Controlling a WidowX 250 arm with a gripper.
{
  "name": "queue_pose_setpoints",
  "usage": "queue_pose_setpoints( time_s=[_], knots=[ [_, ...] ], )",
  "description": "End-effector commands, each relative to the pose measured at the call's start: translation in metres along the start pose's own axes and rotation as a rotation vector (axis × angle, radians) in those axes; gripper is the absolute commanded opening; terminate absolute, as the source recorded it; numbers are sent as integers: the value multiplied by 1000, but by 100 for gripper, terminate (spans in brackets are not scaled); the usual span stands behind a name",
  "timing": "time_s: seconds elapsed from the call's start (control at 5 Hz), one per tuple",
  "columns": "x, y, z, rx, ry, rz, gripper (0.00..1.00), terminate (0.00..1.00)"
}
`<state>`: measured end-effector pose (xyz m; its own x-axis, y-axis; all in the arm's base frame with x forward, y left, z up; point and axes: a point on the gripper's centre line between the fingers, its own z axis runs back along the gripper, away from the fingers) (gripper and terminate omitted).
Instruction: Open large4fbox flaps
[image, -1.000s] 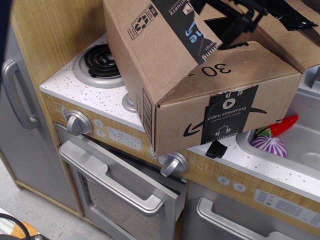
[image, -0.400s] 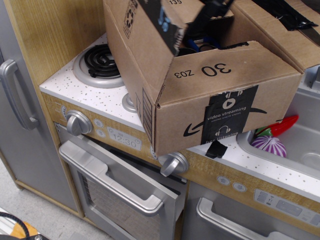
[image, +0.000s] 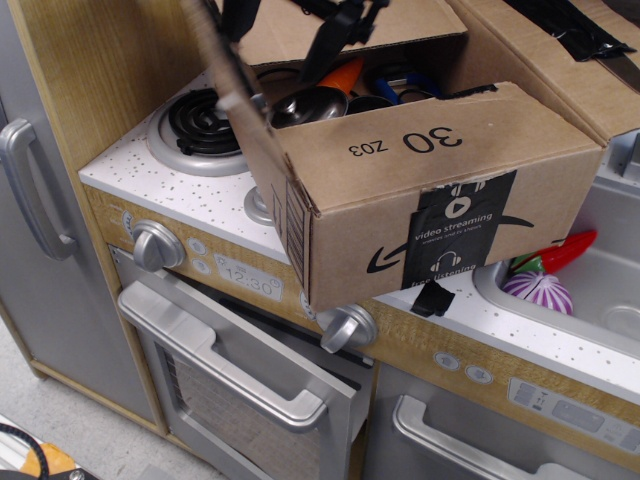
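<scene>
The large4fbox (image: 440, 215) is sitting on the speckled white counter (image: 150, 175) of a toy kitchen, overhanging its front edge above the oven door (image: 245, 385) and a silver knob (image: 347, 326). Its front flap (image: 430, 135), printed "30 Z03", is lying folded down over the near part of the opening, while the left flap (image: 232, 75) is standing raised and tilted outward, seen almost edge-on. The right flap (image: 555, 50) is spreading away to the right, running out of the frame. The gripper (image: 330, 30) is showing only as dark shapes at the top edge above the opening, mostly cut off, but its fingers are parted and not pinching anything. Inside the carton, a shiny metal pan (image: 310, 105), something orange and blue-handled items are peeking out, half hidden. A coil burner (image: 200, 120) is lying partly behind the box, and a purple ball (image: 537, 293) with a red piece is resting in the sink (image: 610, 270) under the box's right corner.
</scene>
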<state>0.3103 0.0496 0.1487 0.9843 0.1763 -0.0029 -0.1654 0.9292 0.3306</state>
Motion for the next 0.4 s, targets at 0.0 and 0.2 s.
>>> queue_pose_setpoints(
  time_s=[0.0, 0.2],
  knots=[
    [-3, 9, -17, -88, -100, 42, 100, 0],
    [-1, 6, -21, -96, -144, 48, 100, 100]
  ],
)
